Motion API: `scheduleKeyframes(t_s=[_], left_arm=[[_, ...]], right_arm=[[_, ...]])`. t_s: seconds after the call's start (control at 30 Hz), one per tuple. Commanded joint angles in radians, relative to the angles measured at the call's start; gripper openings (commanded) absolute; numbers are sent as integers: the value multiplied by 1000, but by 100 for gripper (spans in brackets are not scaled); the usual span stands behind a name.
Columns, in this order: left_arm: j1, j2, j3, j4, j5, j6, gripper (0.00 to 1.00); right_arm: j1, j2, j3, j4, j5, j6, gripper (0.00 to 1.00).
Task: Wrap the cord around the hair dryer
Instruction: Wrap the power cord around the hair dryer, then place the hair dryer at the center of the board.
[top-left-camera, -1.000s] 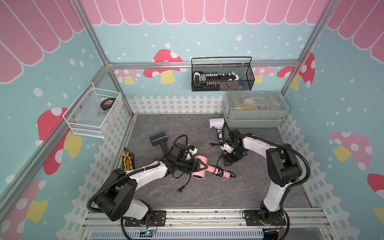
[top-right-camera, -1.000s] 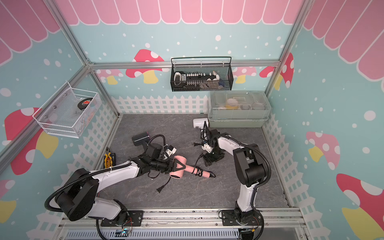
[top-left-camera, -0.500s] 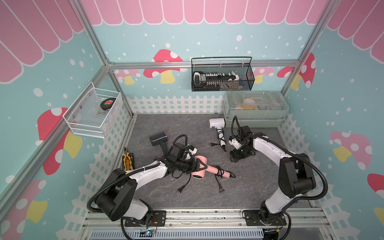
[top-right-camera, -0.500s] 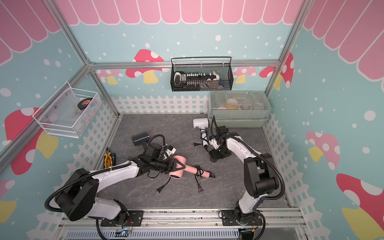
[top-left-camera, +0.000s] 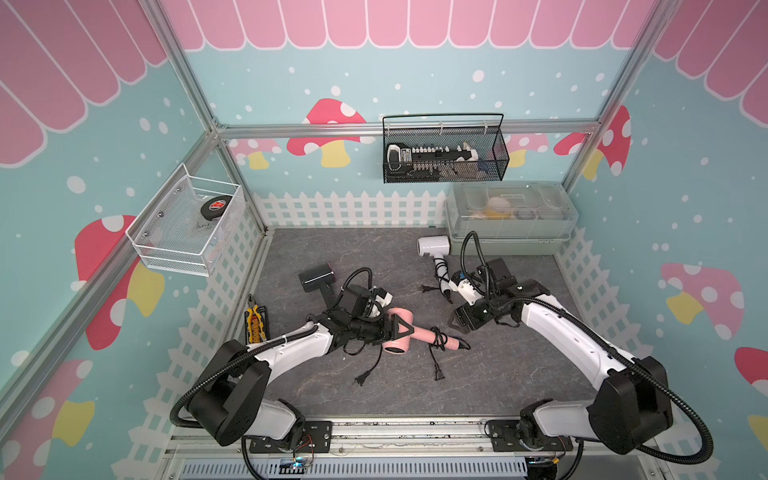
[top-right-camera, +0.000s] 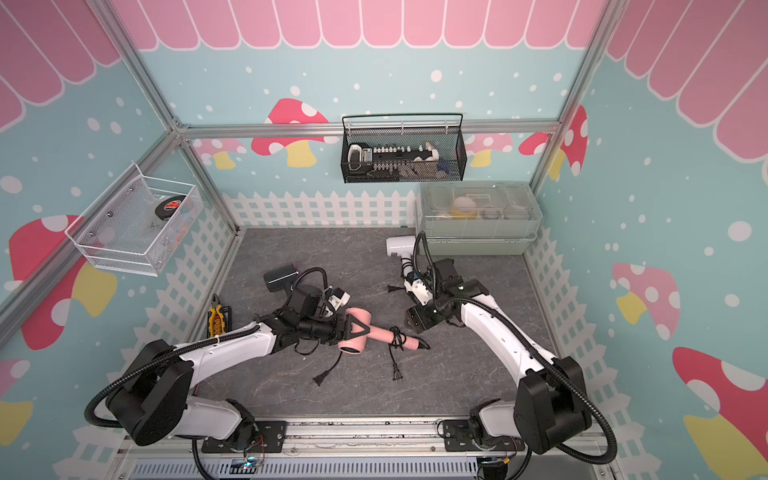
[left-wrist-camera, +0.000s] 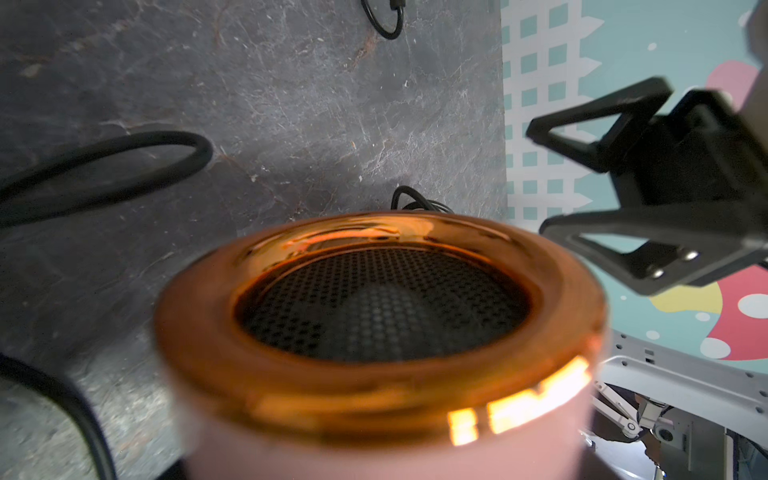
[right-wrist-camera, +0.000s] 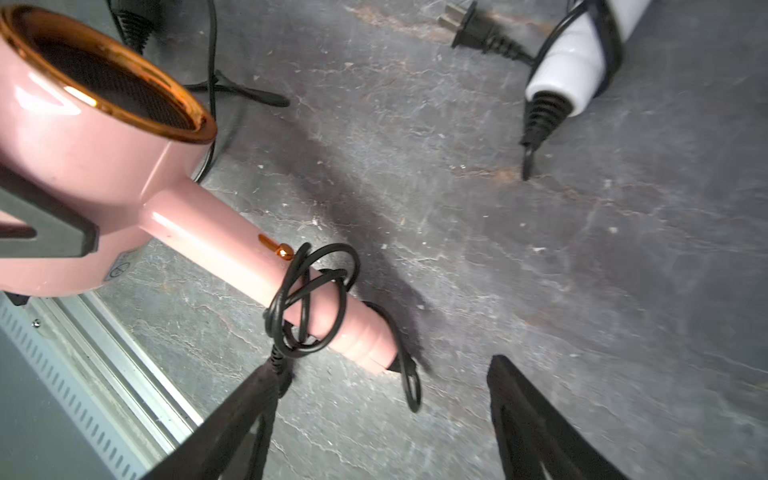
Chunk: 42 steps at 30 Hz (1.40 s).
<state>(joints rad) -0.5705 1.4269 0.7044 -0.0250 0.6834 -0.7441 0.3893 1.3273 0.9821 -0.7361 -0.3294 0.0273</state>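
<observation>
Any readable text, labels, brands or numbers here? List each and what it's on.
No legible text anywhere.
Sticker on pink hair dryer: symbols, print too small to read.
Red logo on black round object: blurred.
Yellow tool: markings too small.

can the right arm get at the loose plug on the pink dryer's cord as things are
Probably yes: the right claw is open and empty, and the plug lies on the mat nearer the front, with the pink dryer's handle between them.

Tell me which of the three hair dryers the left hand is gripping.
The pink hair dryer: the left hand clamps its barrel. The white hair dryer and black hair dryer lie ungripped farther back.
</observation>
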Motion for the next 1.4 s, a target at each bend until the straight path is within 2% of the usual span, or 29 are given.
scheduleKeyframes(t_s=[0.0,0.13,0.43,0.63,0.8,1.0,1.07,1.37], left_arm=[[5,-24,24,130,16,-36,0],[5,-37,48,136,9,-28,0],[6,-80,90,146,-5,-31,0],[7,-94,144,52,21,44,0],[7,-113,211,-87,46,161,0],[9,-123,292,-212,71,270,0],[13,-123,307,-231,82,289,0],[46,-142,305,-242,113,303,0]], right_arm=[[12,-63,-78,126,-49,71,77],[22,-113,-96,172,-56,88,77],[22,-179,-63,148,6,15,77],[19,-134,26,125,15,-99,86],[15,-83,116,99,-62,-200,94],[11,24,206,-5,-226,-298,97],[11,43,205,-8,-280,-306,97],[11,31,161,-7,-369,-310,97]])
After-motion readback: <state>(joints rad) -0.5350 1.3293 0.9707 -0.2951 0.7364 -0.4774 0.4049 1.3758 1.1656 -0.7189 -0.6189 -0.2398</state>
